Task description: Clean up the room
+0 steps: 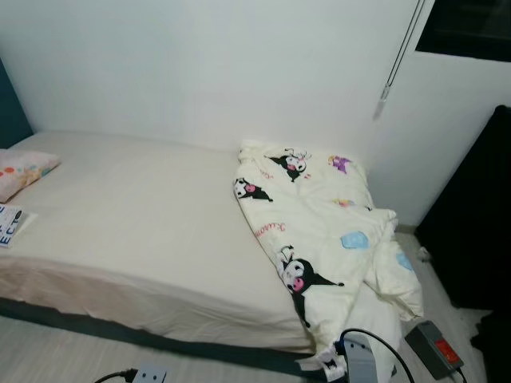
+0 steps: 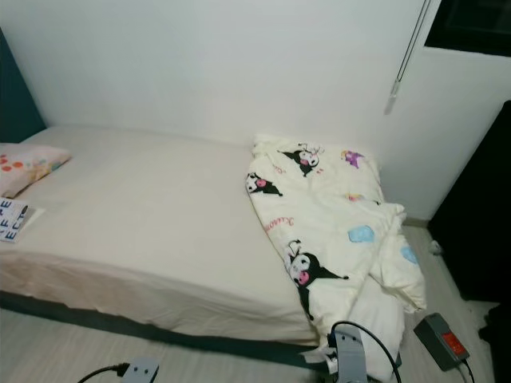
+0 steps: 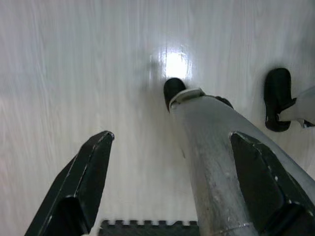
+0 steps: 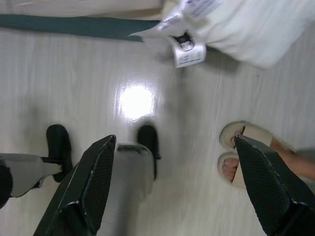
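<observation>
A cream blanket (image 1: 319, 231) printed with cartoon figures lies crumpled over the right end of the bed (image 1: 144, 231), one corner hanging down to the floor. Its corner with a white label (image 4: 189, 51) appears in the right wrist view. A pink patterned pillow (image 1: 24, 171) and a printed booklet (image 1: 9, 223) rest at the bed's left end. Both arms hang low over the pale floor. My left gripper (image 3: 171, 136) is open above the floor, beside my own silver leg (image 3: 211, 157). My right gripper (image 4: 175, 140) is open too, holding nothing.
A person's feet in beige slippers (image 4: 241, 150) stand on the floor close to my right side. A grey box with a red patch (image 1: 435, 347) and black cables lie by the bed's foot. A tall dark shape (image 1: 479, 215) stands at the right. A blind cord (image 1: 395, 64) hangs on the wall.
</observation>
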Controlling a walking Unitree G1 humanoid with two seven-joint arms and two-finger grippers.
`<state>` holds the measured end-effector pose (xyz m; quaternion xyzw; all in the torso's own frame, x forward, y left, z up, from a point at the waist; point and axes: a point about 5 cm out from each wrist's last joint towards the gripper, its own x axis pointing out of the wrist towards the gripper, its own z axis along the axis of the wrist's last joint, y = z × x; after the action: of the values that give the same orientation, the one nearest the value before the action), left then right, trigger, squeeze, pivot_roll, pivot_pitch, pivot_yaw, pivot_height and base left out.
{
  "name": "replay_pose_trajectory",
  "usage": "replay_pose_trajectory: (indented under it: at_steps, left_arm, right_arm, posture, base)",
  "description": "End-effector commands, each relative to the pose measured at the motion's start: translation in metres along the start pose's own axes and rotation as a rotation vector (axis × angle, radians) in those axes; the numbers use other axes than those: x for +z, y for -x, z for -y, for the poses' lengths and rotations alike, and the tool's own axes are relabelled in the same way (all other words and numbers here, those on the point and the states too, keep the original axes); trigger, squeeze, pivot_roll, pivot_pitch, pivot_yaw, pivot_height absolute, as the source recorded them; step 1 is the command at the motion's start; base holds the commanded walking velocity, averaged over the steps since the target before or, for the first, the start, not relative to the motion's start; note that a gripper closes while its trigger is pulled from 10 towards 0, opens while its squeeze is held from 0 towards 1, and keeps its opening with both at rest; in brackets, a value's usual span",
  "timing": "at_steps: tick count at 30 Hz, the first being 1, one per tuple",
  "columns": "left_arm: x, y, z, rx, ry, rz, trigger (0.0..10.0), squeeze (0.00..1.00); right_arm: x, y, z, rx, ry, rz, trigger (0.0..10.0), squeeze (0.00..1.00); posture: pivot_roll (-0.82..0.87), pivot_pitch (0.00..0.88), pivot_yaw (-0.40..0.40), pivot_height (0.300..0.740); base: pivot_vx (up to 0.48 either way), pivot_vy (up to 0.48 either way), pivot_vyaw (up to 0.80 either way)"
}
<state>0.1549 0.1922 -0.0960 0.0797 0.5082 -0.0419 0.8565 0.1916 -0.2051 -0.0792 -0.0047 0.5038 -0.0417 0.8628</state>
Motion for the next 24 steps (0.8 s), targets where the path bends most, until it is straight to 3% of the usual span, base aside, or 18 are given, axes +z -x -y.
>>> replay_pose_trajectory:
  at_steps: [1,7,24]
  left_arm:
    - [-0.0040,0.0002,0.0031,-0.009,-0.012,-0.017,10.0,0.00]
    - [-0.0040,0.0002,0.0029,-0.008,-0.011,-0.017,10.0,0.00]
    - [-0.0072,0.0010,0.0001,0.009,0.022,-0.018,10.0,0.00]
  right_arm:
    - [0.0002,0.0002,0.0027,-0.006,0.001,0.001,10.0,0.00]
    - [0.0001,0.0003,0.0033,-0.008,0.001,0.000,10.0,0.00]
    - [-0.0018,0.0002,0.0017,-0.004,0.007,-0.006,10.0,0.00]
  posture:
    - [-0.01,0.000,-0.045,0.740]
    - [-0.01,0.000,-0.045,0.740]
    - [-0.01,0.000,-0.047,0.740]
  base:
    - [0.000,-0.472,0.00]
    - [0.000,-0.472,0.00]
    - [0.000,0.000,0.00]
